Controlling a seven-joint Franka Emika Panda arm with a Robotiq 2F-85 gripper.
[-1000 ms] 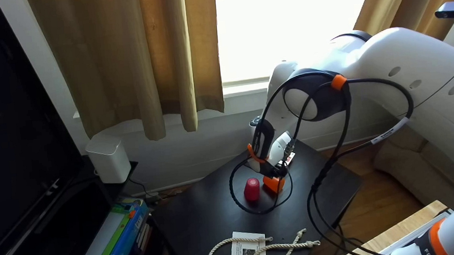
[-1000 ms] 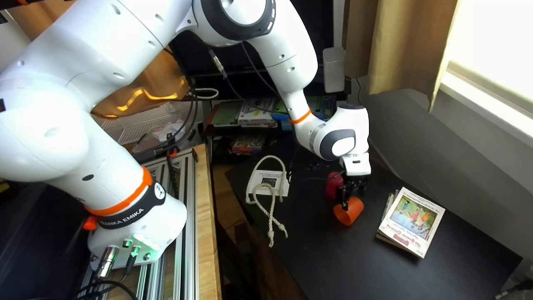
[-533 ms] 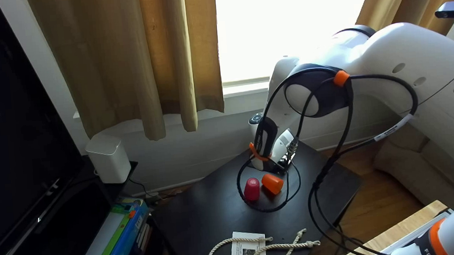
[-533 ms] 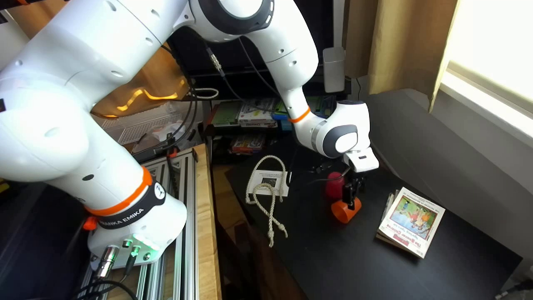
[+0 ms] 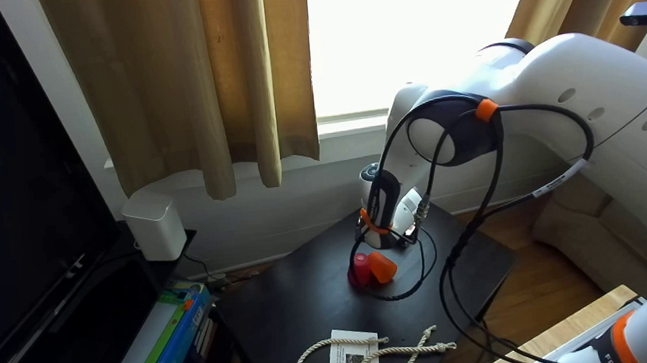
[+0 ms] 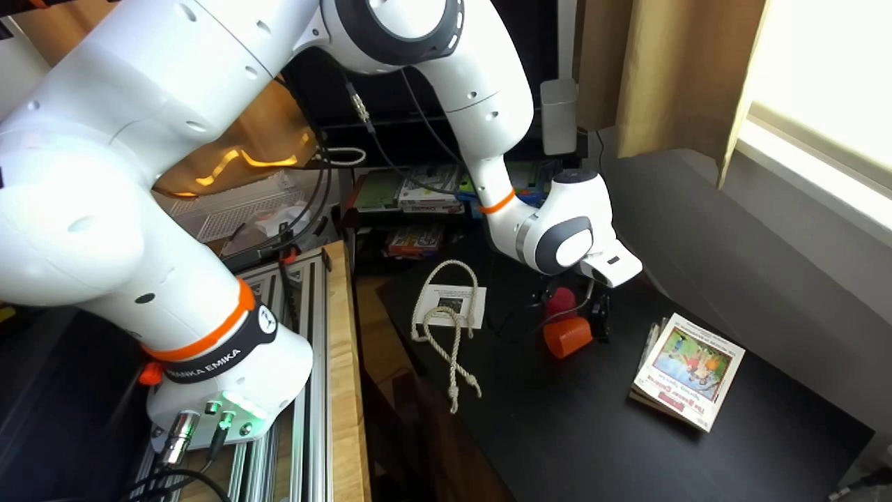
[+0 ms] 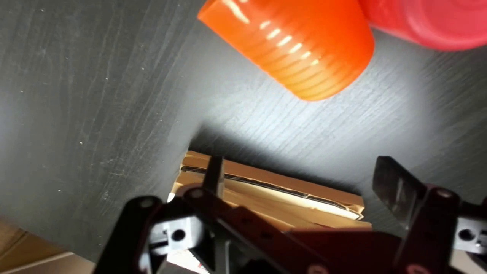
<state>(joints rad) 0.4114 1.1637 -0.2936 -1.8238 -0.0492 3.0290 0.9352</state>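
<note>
- Orange cup [image 7: 296, 45] lies on its side on the black table [image 6: 599, 432]. It is just past the tips of your fingers [image 7: 395, 190] in the wrist view, with its shiny, bumpy side facing up at you.
- Your gripper [image 7: 300, 171] has its two fingers spread far apart. You see a big gap between the tips, and they grip nothing.
- Red cup [image 7: 437, 23] stands upside down, right by the orange cup. It is past your fingers too, out beyond the finger on the right of the wrist view. You cannot tell for sure if the two cups touch.
- Books [image 7: 281, 194] lie in a pile near your fingers. In the wrist view you see their edges in the gap between the two fingers, with one finger showing in front of them. In an exterior view you see a picture on the top cover. You cannot tell how high your fingers are over the table.
- Black wire [image 5: 395, 299] hangs in a loop close to your fingers. In an exterior view, part of it crosses in front of the red cup.
- Your white arm [image 6: 484, 97] reaches down over the table, with the fingers at its end.
- Cream rope [image 5: 403, 350] lies on a paper card [image 6: 446, 294]. Both are on the same table, well apart from your fingers.
- Far from your fingers you see a big black TV [image 5: 7, 200], a white box [image 5: 155, 232], tan curtains [image 5: 166, 90] and a bright window [image 5: 404, 31].
</note>
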